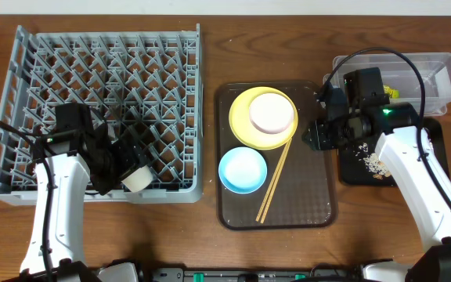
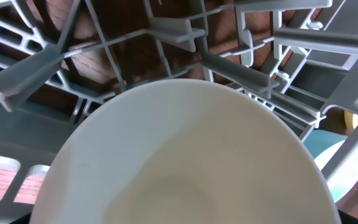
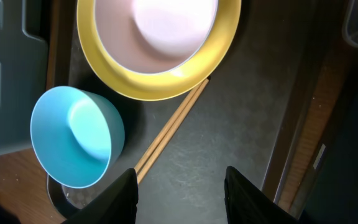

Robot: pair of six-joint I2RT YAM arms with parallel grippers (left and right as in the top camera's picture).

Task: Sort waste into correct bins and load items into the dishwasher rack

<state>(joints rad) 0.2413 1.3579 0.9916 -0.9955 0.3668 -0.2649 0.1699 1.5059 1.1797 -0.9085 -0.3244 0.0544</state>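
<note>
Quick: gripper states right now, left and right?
Left gripper: closed on the small white cup, over the grey pegged rack.
Right gripper: open, holding nothing.

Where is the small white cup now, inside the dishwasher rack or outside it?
Inside. Overhead, the small white cup is within the dishwasher rack, near its front wall; the left wrist view shows the rack's grey grid right behind it.

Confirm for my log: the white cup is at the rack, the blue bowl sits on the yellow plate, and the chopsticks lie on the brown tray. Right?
No: the overhead view shows the blue bowl beside the yellow plate, on the brown tray; the pinkish-white bowl sits on the plate. The white cup, rack and chopsticks are right.
</note>
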